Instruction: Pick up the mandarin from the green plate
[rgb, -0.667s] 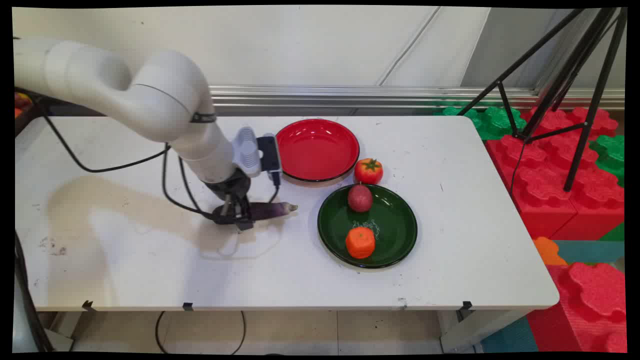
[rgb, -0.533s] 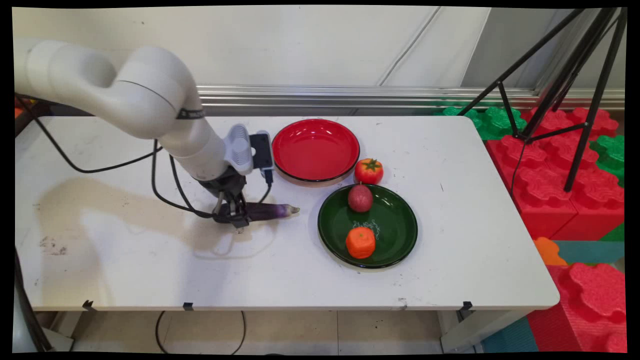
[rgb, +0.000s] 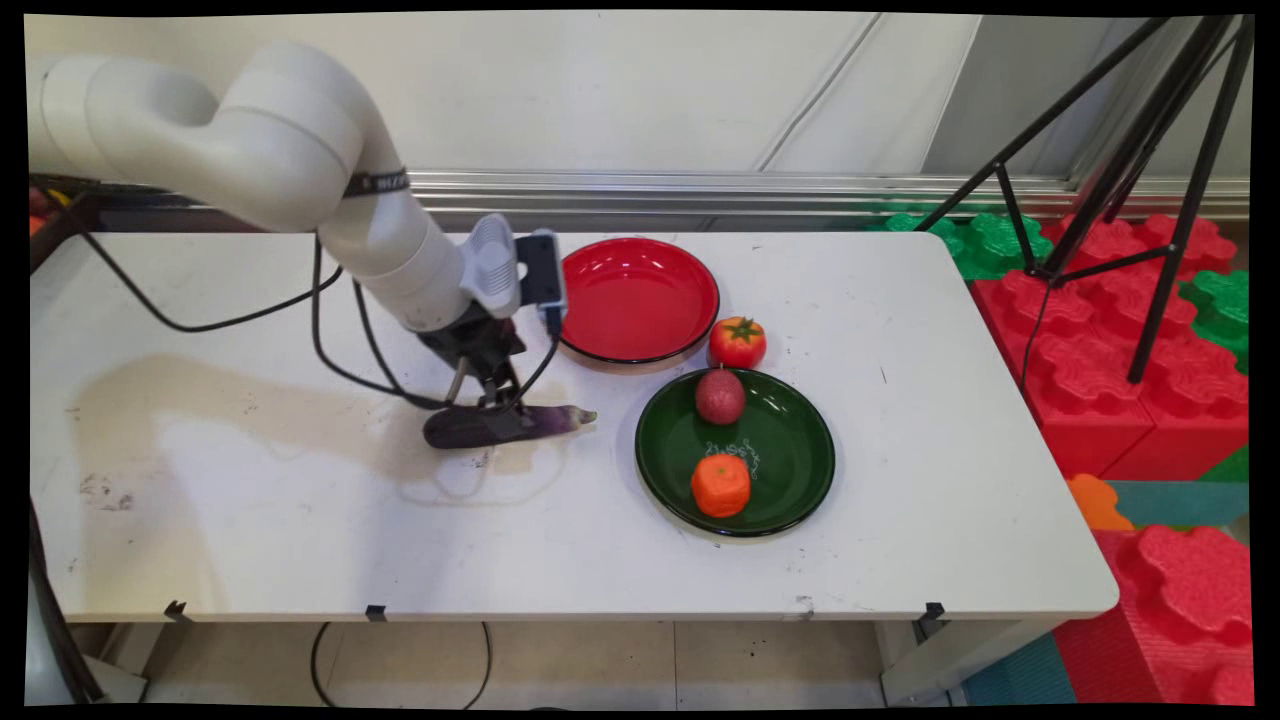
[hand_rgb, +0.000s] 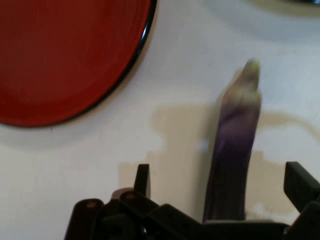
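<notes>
Two plates sit on the white tabletop (rgb: 900, 480) in the main view: a red plate (rgb: 636, 298) toward the far edge, bare inside, and a green plate (rgb: 735, 452) nearer the camera and slightly to the right. A tomato (rgb: 737, 341) stands on the tabletop between them, just beside both rims. Inside the green plate lie a dark red fruit (rgb: 720, 396) at the far side and an orange fruit (rgb: 720, 485) at the near side, apart from each other. To the left of the green plate a purple eggplant (rgb: 505, 424) lies flat on the tabletop, its pale stem end pointing right toward the plate. The jaws (rgb: 487, 398) hang directly above the eggplant's thick middle, fingertips a few centimetres over it, not touching. Black cables (rgb: 340, 350) loop down from the arm beside it. A black tripod (rgb: 1130, 150) stands over red and green foam blocks (rgb: 1100, 330) to the right of the tabletop.

In the hand view the jaws (hand_rgb: 220, 192) stand open, one finger (hand_rgb: 142, 180) on the left and the other at the right edge, with the eggplant (hand_rgb: 235, 145) running lengthwise between them, touching neither. Its stem end points away from the hand. The red plate (hand_rgb: 65, 55) fills the upper left.
</notes>
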